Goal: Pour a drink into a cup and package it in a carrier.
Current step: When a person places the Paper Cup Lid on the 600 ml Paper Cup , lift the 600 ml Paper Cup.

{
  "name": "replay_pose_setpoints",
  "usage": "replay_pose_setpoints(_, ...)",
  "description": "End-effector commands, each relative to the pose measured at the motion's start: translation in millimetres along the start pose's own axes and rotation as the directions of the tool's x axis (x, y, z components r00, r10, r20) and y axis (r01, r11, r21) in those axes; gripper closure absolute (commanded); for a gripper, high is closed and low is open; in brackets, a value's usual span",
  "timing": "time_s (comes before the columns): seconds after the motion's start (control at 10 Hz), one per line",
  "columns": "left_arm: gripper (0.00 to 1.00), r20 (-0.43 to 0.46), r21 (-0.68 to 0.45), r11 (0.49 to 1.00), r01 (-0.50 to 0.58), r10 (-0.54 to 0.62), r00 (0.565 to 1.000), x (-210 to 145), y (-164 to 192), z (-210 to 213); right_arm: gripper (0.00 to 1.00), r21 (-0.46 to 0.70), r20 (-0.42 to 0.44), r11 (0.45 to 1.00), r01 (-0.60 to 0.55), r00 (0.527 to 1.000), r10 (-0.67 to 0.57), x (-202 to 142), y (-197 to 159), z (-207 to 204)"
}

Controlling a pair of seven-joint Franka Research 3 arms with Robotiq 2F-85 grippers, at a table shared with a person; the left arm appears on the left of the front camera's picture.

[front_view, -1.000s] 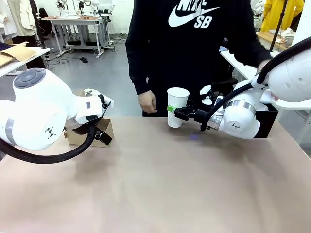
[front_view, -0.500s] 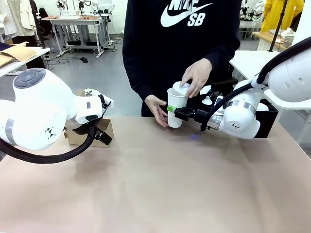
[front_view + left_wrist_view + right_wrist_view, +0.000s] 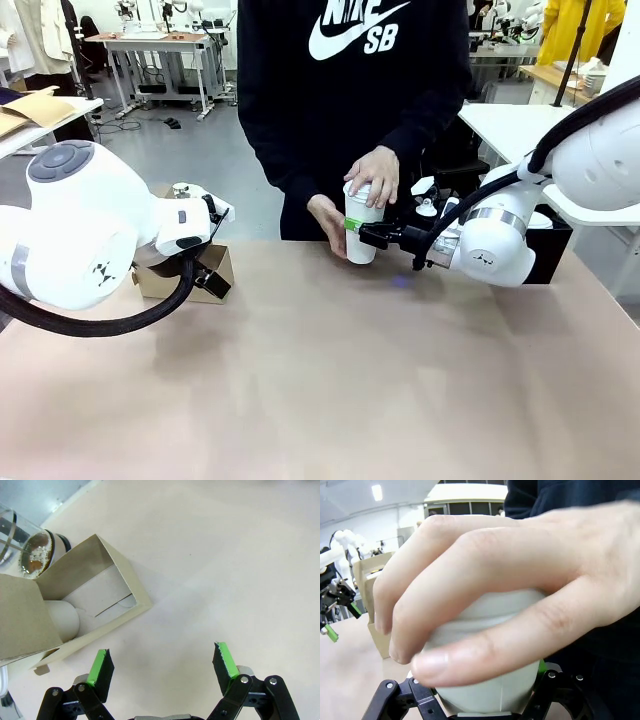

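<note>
Cup [image 3: 361,250]: tall, white, upright at the far middle of the table [image 3: 320,400], clamped in your right gripper [image 3: 358,230].
Right arm: comes in low and level from the right; its fingers are closed on the cup's middle, one green pad showing.
Person's hands: the upper hand [image 3: 375,172] lies over the cup's mouth, fingers curled down the rim; the lower hand [image 3: 328,222] is at the cup's side away from your arm, touching or nearly so.
Left gripper [image 3: 162,662]: points down at bare table just beside the carrier [image 3: 80,562], fingers spread wide, holding nothing.
Carrier: brown cardboard at the table's far left, with something white and round in one pocket.
Drink [image 3: 35,565]: brown liquid seen through the glass carafe [image 3: 20,545], just behind the carrier.
Hidden: the upper hand covers the cup's top, but a white lid's rim shows under the fingers; your left arm blocks most of the carrier from the front; the carafe is cut off at the picture's edge.
</note>
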State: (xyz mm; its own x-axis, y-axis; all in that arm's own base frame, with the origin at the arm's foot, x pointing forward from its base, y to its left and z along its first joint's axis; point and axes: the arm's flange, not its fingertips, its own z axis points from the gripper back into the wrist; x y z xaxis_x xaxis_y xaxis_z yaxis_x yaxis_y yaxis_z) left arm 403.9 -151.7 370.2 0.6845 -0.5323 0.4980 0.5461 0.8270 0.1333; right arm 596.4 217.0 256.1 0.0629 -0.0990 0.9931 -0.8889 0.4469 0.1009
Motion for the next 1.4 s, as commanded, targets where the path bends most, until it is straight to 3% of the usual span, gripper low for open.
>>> replay_pose_setpoints(0.0, 0.00, 0.001, -0.001, 1.000, -0.002, 0.002, 1.000, -0.3, 0.2, 0.3, 0.20, -0.002, 0.001, 1.000, -0.024, 1.000, 0.024, 2.5, 1.3, -2.1)
replay_pose_setpoints(1.3, 0.00, 0.001, -0.001, 1.000, -0.002, 0.002, 1.000, -0.3, 0.2, 0.3, 0.20, -0.002, 0.001, 1.000, -0.024, 1.000, 0.024, 2.5, 1.3, -2.1)
